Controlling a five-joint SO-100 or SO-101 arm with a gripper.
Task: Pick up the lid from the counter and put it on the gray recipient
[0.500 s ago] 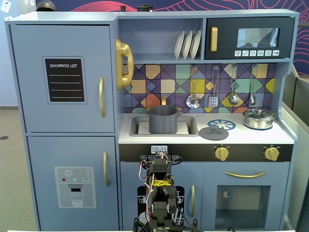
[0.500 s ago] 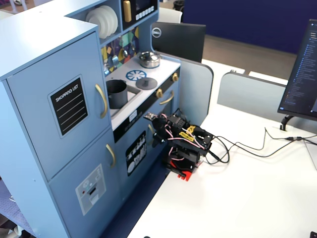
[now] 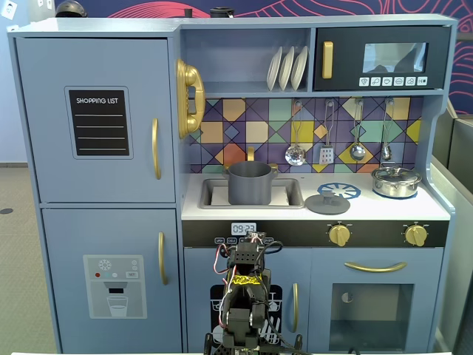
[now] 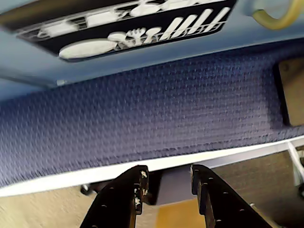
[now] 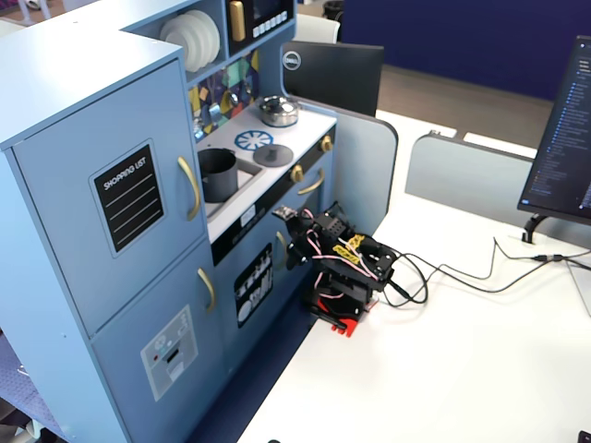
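The lid (image 3: 327, 203) is a flat dark-gray disc with a small knob. It lies on the toy kitchen counter, to the right of the sink; it also shows in the other fixed view (image 5: 273, 154). The gray recipient (image 3: 250, 183), a matte dark-gray pot, stands in the sink (image 5: 218, 174), open on top. My arm (image 3: 246, 285) is folded low in front of the kitchen, just below the counter (image 5: 342, 268). In the wrist view my gripper (image 4: 167, 173) points down over the table edge, jaws apart and empty.
A shiny silver pot (image 3: 396, 181) with its own lid stands at the counter's right end, behind a blue-and-white burner print (image 3: 339, 191). The white table (image 5: 443, 369) carries cables (image 5: 462, 272) and a monitor (image 5: 563, 138). Blue carpet (image 4: 142, 104) lies below.
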